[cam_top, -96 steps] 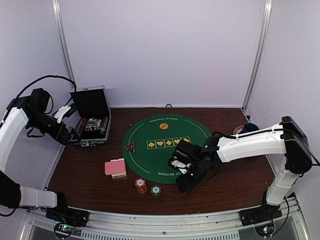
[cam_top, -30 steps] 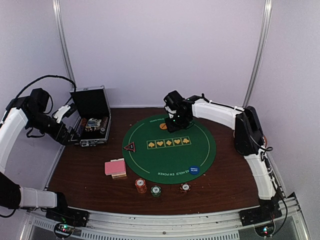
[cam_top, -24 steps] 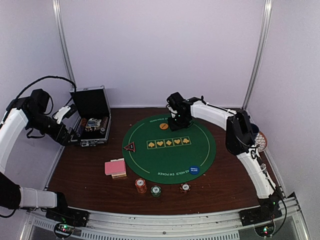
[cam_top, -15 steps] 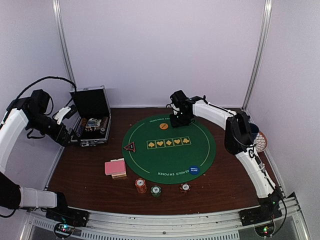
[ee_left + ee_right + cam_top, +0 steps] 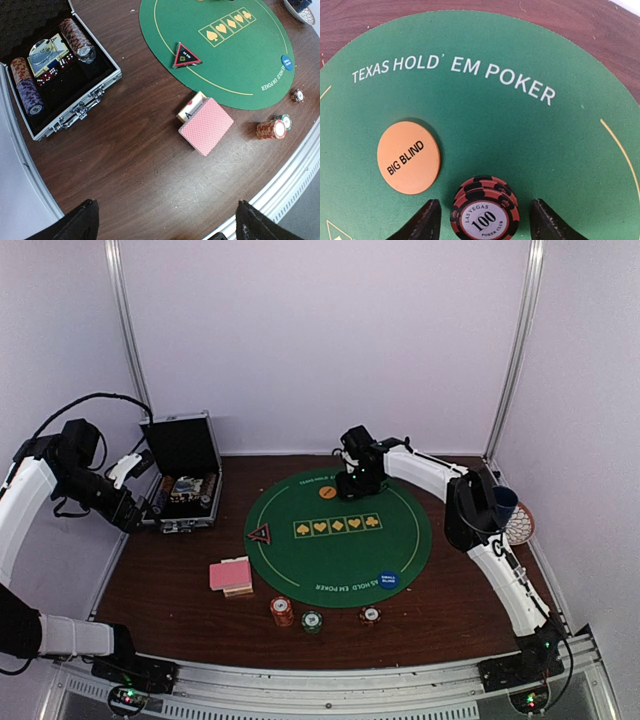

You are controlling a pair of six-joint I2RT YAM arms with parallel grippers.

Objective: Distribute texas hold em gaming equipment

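My right claw (image 5: 354, 483) stood open astride the chips (image 5: 485, 210), clear of both sides, holding nothing; they sat on the mat's (image 5: 560, 150) far part, just beside the orange disc (image 5: 409, 156). Left claw (image 5: 167, 222) gaped empty, well away.

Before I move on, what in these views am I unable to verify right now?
- Top external: the chip stack is hidden beneath the right end effector.
- Right wrist: the bottom edge cuts off that stack, so its chips cannot be counted.
- Left wrist: the pink-backed deck covers the cards beneath it, except one ace corner.
- Top external: the lettering on the blue disc is too small.
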